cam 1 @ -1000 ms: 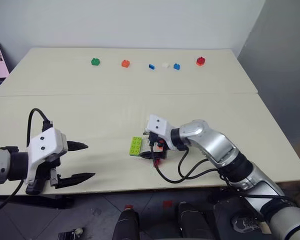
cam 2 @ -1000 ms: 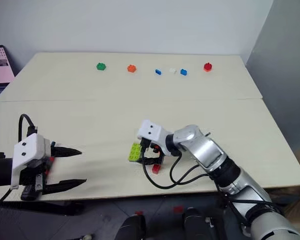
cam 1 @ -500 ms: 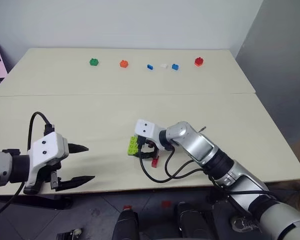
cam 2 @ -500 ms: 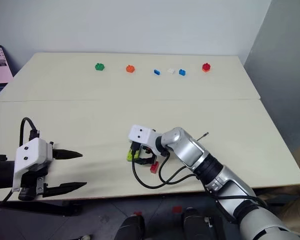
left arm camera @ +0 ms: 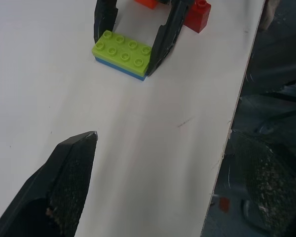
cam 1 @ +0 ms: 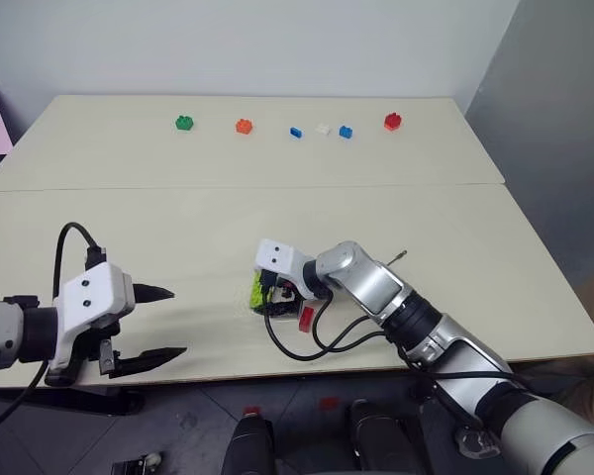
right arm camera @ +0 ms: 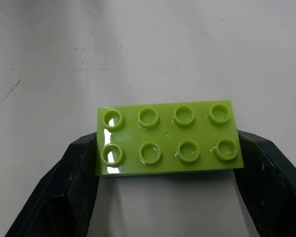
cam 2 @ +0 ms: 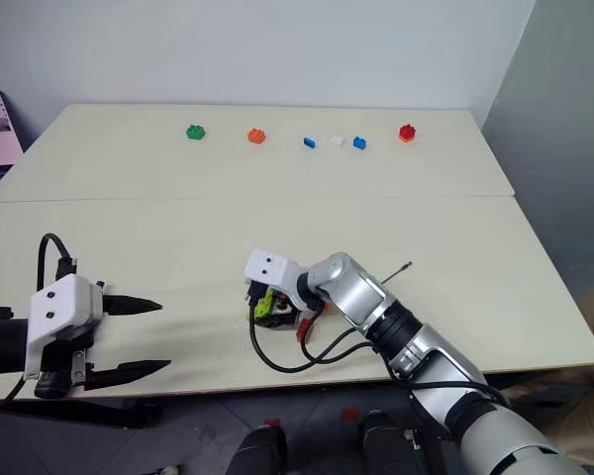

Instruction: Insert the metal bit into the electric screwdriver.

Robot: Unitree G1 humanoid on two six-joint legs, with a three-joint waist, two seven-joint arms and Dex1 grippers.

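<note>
My right end effector brackets the green brick on the counter, fingers against its ends. My left end effector hangs wide open, empty.

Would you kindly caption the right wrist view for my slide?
Right pincer straddling a lime green brick by its short ends on the pale table.

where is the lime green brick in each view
Left eye view: the lime green eight-stud toy brick sits low centre, at the right gripper.
Right eye view: low centre, same spot.
Left wrist view: near the top, between two black fingers.
Right wrist view: centre, a finger at each short end.
Shared landmark: the small red brick beside it.
</note>
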